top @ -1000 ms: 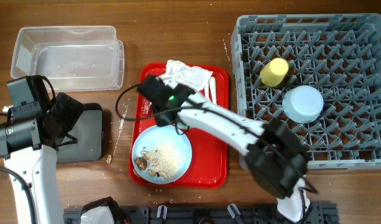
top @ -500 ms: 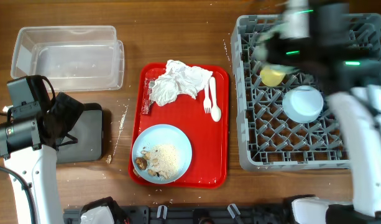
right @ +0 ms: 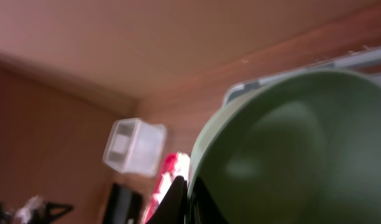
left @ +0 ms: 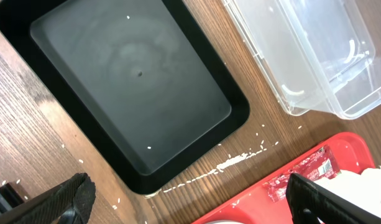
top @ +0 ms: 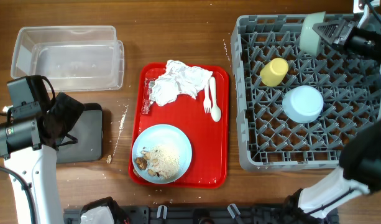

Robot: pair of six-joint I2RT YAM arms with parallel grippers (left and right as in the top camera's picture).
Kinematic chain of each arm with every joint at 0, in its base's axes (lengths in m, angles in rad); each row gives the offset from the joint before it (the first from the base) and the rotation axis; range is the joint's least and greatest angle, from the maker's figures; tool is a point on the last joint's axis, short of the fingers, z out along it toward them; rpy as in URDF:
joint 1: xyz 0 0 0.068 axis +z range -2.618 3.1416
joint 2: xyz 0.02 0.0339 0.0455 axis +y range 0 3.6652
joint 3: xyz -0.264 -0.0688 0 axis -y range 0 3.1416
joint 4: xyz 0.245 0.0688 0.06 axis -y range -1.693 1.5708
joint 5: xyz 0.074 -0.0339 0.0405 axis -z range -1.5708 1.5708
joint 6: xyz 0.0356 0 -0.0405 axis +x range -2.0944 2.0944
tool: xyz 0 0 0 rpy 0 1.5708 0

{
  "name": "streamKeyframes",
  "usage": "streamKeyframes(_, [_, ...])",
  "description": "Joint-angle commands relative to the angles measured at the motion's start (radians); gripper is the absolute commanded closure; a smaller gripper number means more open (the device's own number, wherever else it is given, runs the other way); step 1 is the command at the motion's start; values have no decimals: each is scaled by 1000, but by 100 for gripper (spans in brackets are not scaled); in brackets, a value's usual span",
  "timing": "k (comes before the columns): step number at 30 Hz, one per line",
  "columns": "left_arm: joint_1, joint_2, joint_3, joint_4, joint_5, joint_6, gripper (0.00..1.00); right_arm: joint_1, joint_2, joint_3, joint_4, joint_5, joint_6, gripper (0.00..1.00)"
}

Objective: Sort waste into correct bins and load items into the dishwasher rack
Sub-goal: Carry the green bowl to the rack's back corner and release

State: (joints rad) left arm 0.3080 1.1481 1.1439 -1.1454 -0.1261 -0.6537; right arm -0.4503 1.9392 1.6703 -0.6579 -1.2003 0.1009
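My right gripper (top: 335, 32) is shut on the rim of the pale green bowl (top: 313, 31) and holds it tilted above the middle of the far side of the grey dishwasher rack (top: 240, 99). In the blurred right wrist view the bowl (right: 289, 149) fills the lower right of the frame. A yellow cup (top: 274, 71) and an upturned light blue bowl (top: 302, 103) sit in the rack. My left gripper (top: 61, 121) is open and empty above the black tray (top: 84, 146), which also shows in the left wrist view (left: 128, 81). The clear tub (top: 69, 56) stands empty at the far left.
The red tray (top: 206, 149) holds crumpled napkins (top: 178, 82), the red-and-clear wrapper (top: 148, 99), a white fork and spoon (top: 212, 101), and the light blue plate (top: 173, 134) with food scraps (top: 159, 160). Rice grains (left: 240, 160) lie on the wood between black tray and red tray.
My right arm has swung from over the red tray to the middle of the far side of the rack, with the green bowl in its grip. The left arm has not moved.
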Motion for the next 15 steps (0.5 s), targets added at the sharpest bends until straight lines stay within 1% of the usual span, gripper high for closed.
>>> streamKeyframes(1, [6, 0, 10, 0, 2, -13, 0, -10, 117, 4, 175, -283, 216, 96])
streamKeyframes(4, [6, 0, 10, 0, 2, -13, 0, -10, 161, 4, 253, -285, 320, 96])
streamKeyframes(7, [6, 0, 10, 0, 2, -13, 0, -21, 163, 4, 246, -205, 382, 96])
streamKeyframes(8, [6, 0, 10, 0, 2, -13, 0, -24, 163, 4, 246, -206, 397, 96])
streamKeyframes(12, [6, 0, 10, 0, 2, -13, 0, -26, 165, 0, 203, -213, 426, 96])
streamKeyframes(15, [6, 0, 10, 0, 2, -13, 0, -31, 165, -20, 135, -109, 434, 96])
